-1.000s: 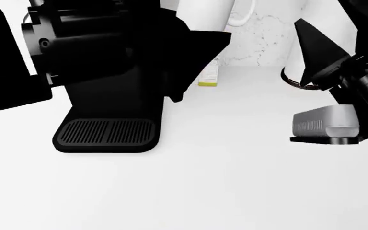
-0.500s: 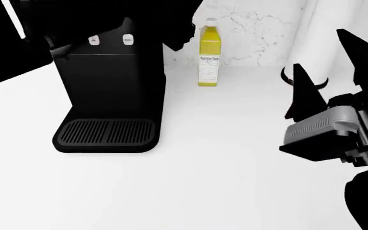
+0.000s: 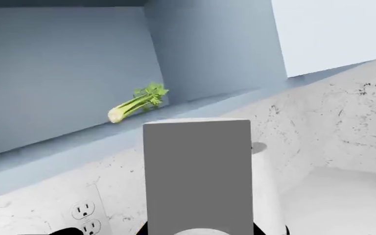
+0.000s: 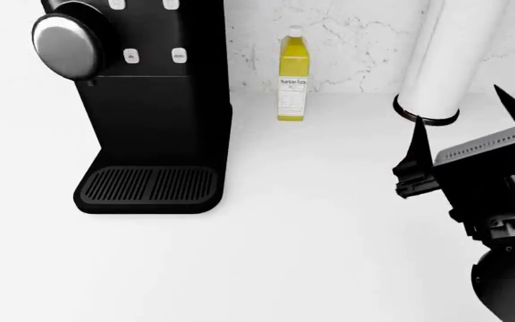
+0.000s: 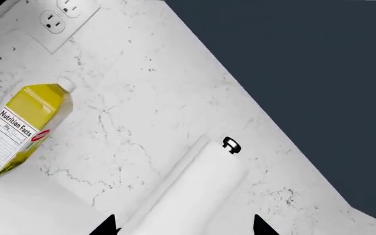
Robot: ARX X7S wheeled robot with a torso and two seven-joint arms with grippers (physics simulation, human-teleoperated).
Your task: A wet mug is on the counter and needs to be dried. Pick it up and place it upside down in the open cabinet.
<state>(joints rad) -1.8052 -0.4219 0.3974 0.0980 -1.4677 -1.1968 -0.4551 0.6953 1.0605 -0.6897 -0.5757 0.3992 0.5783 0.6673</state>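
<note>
The mug (image 3: 197, 176) fills the middle of the left wrist view as a plain grey-shaded cylinder. The black fingers of my left gripper (image 3: 198, 231) press on both of its sides. It is held up in front of the open blue-grey cabinet (image 3: 64, 142), just below the shelf edge. The mug and the left gripper are out of the head view. My right gripper (image 4: 461, 131) is open and empty above the counter (image 4: 311, 228) at the right, close to the tall white roll (image 4: 445, 54). Its fingertips (image 5: 107, 226) stand wide apart.
A celery stalk (image 3: 137, 102) lies on the cabinet shelf. A black coffee machine (image 4: 155, 107) stands at the left of the counter. A yellow bottle (image 4: 292, 74) stands by the marbled wall (image 4: 356, 40). A wall outlet (image 3: 83, 215) sits under the cabinet.
My left arm has risen out of the head view, uncovering the coffee machine and bottle. My right gripper has shifted right and lower in the view, turning.
</note>
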